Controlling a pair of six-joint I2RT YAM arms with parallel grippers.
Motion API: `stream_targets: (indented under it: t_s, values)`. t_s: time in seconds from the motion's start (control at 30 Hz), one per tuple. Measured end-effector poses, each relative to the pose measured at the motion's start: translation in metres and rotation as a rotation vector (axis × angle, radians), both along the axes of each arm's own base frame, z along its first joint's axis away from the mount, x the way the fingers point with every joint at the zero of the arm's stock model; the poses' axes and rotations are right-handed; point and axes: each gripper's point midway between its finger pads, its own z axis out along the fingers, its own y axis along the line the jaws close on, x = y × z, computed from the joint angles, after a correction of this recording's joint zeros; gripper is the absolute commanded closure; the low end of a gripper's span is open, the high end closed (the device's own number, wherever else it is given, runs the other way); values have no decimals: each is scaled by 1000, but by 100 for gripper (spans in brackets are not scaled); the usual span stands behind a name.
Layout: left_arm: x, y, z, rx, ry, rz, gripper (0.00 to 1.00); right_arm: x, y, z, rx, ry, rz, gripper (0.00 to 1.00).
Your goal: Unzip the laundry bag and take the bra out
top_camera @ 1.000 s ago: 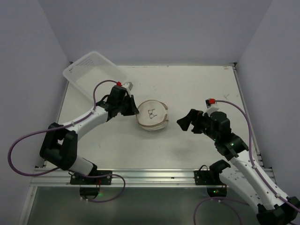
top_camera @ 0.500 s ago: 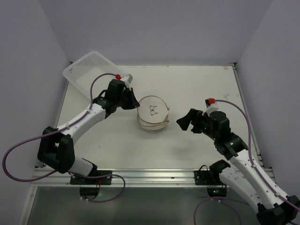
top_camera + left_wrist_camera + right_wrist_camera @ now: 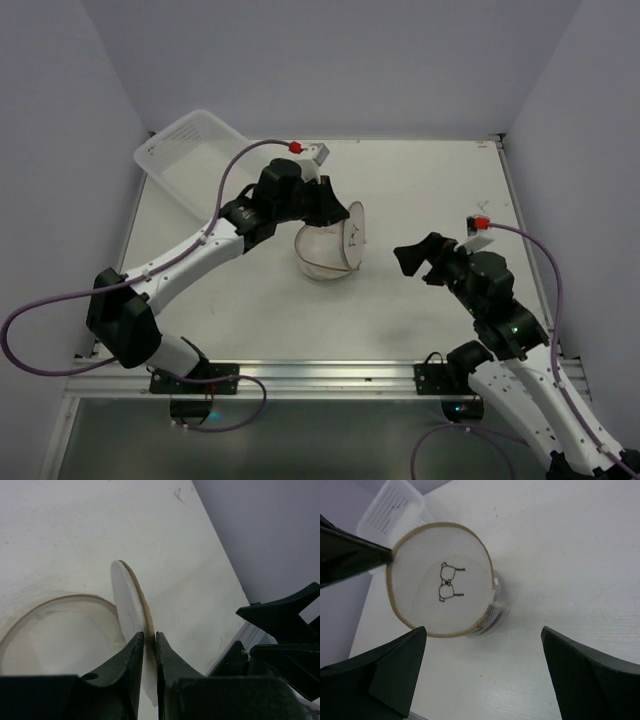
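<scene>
Cream laundry bag (image 3: 320,262), one, flap (image 3: 131,615) in left jaws, one tub (image 3: 190,150)

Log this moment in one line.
left gripper: shut on lid, held upright | bag: open | right gripper: open, clear of bag | bra: not seen

Cream laundry bag (image 3: 325,252), black bra pictogram (image 3: 447,582)

Left arm reaching forward, left gripper (image 3: 149,637) clamped tight; right gripper (image 3: 418,250) spread wide.
</scene>
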Motion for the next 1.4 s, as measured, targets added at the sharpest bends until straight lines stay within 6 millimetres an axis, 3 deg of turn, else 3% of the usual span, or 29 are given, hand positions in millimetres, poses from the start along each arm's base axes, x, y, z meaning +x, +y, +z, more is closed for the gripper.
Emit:
stream_targets:
  t_s: [0.17, 0.3, 0.5, 0.6, 0.8, 1.03, 1.2, 1.4]
  values:
    - [-30, -62, -7, -37, 31, -125, 58, -10, -24, 31, 61, -124, -103, 1]
    - [-62, -100, -30, -13, 75, -217, 28, -18, -43, 46, 95, -193, -180, 1]
    - [-102, -128, -45, 45, 63, -318, 6, -27, -68, 48, 114, -223, -294, 1]
    - [-109, -133, -40, 65, 22, -334, 4, -29, -76, 44, 121, -226, -337, 1]
    - [-82, -100, -47, 208, -35, -192, 7, -26, -78, 30, 101, -179, -357, 1]
    - [-25, -44, -50, 341, -44, 15, 14, -8, -51, 0, 38, -31, -274, 1]
    - [-1, -20, -82, 418, 0, 81, 15, 1, -25, -26, 23, 70, -178, 1]
    - [-5, -12, -129, 510, 79, 67, 15, 3, -3, -54, 42, 166, -99, 1]
